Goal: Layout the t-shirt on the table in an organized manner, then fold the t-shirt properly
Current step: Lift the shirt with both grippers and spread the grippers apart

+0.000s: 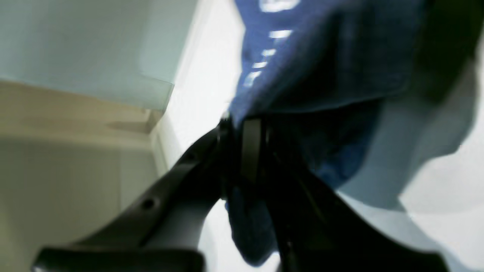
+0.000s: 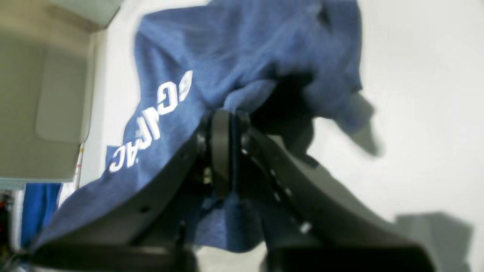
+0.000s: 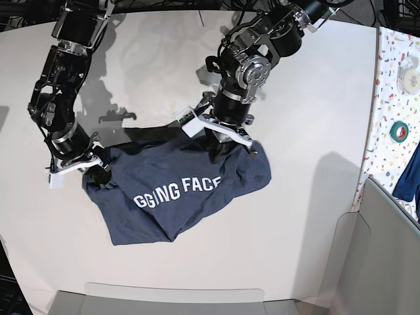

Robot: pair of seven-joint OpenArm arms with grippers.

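Note:
The dark navy t-shirt with white lettering lies crumpled on the white table, bunched and partly raised at two held spots. My left gripper is shut on the shirt's upper right edge. In the left wrist view the left gripper pinches a fold of the shirt. My right gripper is shut on the shirt's left edge. In the right wrist view the right gripper clamps the shirt, which drapes over its fingers above the table.
A narrow speckled surface runs along the right side with a green tape roll and a white roll. A brighter blue cloth hangs at the right edge. Grey panels border the front and right corner.

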